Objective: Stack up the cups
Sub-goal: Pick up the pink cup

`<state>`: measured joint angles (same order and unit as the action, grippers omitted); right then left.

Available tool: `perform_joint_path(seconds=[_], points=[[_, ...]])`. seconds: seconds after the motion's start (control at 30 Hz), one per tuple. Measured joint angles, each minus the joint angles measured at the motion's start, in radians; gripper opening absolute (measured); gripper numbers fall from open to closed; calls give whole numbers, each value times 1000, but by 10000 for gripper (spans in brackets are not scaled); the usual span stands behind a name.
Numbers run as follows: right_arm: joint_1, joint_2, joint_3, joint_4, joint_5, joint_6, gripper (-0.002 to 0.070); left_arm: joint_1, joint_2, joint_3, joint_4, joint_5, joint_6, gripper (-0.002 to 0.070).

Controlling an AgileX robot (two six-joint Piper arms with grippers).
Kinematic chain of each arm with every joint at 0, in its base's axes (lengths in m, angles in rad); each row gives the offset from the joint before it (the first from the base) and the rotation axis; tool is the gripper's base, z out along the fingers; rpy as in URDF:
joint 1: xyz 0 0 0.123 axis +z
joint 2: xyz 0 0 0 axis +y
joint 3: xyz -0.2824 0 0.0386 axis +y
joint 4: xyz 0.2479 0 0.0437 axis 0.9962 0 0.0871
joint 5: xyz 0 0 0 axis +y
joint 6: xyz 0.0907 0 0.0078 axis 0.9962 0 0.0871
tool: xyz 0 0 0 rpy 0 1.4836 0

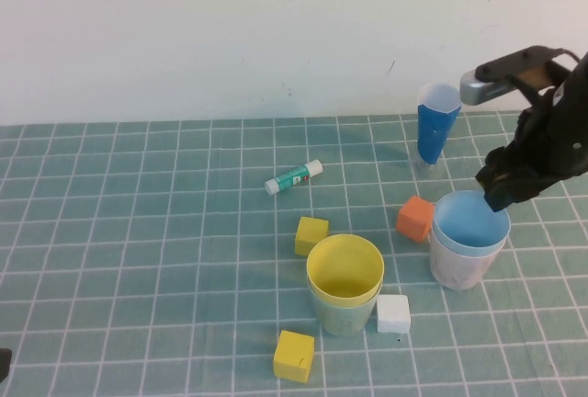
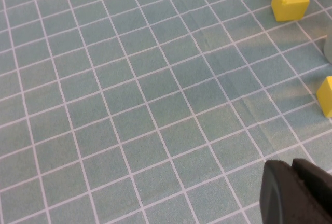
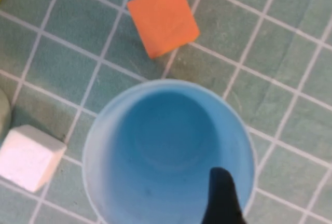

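Pastel tumblers form two pairs in the high view: the yellow cup (image 1: 344, 268) nested in the pale green cup (image 1: 342, 316), the light blue cup (image 1: 470, 223) seated in a pinkish-white cup (image 1: 457, 266). The right gripper (image 1: 496, 187) sits at the blue rim's far right; its grip I cannot tell. Merging the pairs likely remains, so lift straight up.

Left wrist view: the left gripper (image 2: 298, 193) hangs over bare mat, fingers together, near a yellow block (image 2: 290, 1).

Right wrist view: one dark fingertip (image 3: 223, 195) hovers above the blue cup; keep clear of the orange block (image 3: 163, 18) and white block (image 3: 28, 156).
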<state>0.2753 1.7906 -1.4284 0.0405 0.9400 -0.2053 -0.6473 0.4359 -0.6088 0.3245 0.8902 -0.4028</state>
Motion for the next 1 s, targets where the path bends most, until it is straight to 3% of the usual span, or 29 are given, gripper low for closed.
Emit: perform_joint_path(seconds=[0.43,0.53,0.7,0.77,1.0], points=[[0,160,0,38,6,-1,420,0,0,0,0,0,2,-3],[0,180,0,59,8,-31,341,0,0,0,0,0,2,-3],[0,182,0,129,8,-105,80,0,0,0,0,0,2,-3],[0,176,0,139,11,-122,47,0,0,0,0,0,2,-3],[0,39,-7,136,37,-135,45,0,0,0,0,0,2,-3]])
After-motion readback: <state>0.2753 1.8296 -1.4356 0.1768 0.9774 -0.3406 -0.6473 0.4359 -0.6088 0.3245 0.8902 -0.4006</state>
